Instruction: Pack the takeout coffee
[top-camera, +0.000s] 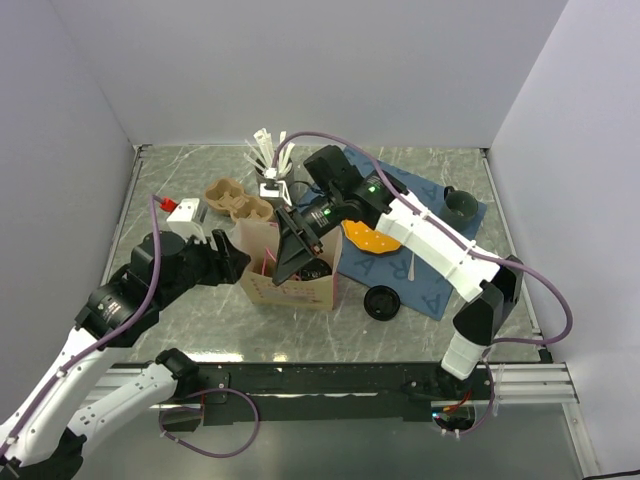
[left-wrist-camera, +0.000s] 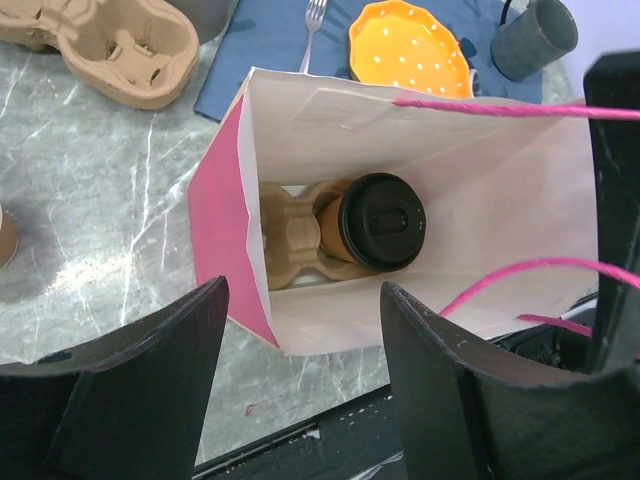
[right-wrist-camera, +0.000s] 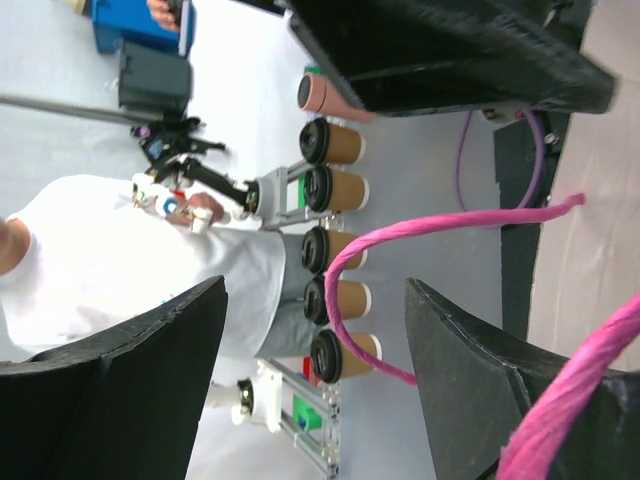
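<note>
The takeout coffee (left-wrist-camera: 383, 222), a kraft cup with a black sip lid, stands in a pulp carrier (left-wrist-camera: 293, 240) at the bottom of an open paper bag (left-wrist-camera: 480, 200) with pink sides. From above, its lid (top-camera: 318, 272) shows inside the bag (top-camera: 290, 290). My left gripper (left-wrist-camera: 305, 380) is open at the bag's left edge, the bag's near corner lying between its fingers untouched. My right gripper (top-camera: 297, 255) reaches down at the bag's mouth. It is open, and a pink rope handle (right-wrist-camera: 400, 240) loops between its fingers (right-wrist-camera: 480, 370).
Empty pulp carriers (top-camera: 238, 200) and a cutlery holder (top-camera: 270, 160) lie behind the bag. An orange plate (top-camera: 370, 238), a fork (left-wrist-camera: 313, 20) and a dark mug (top-camera: 460, 205) rest on a blue mat (top-camera: 430, 270). A loose black lid (top-camera: 382, 302) lies right of the bag.
</note>
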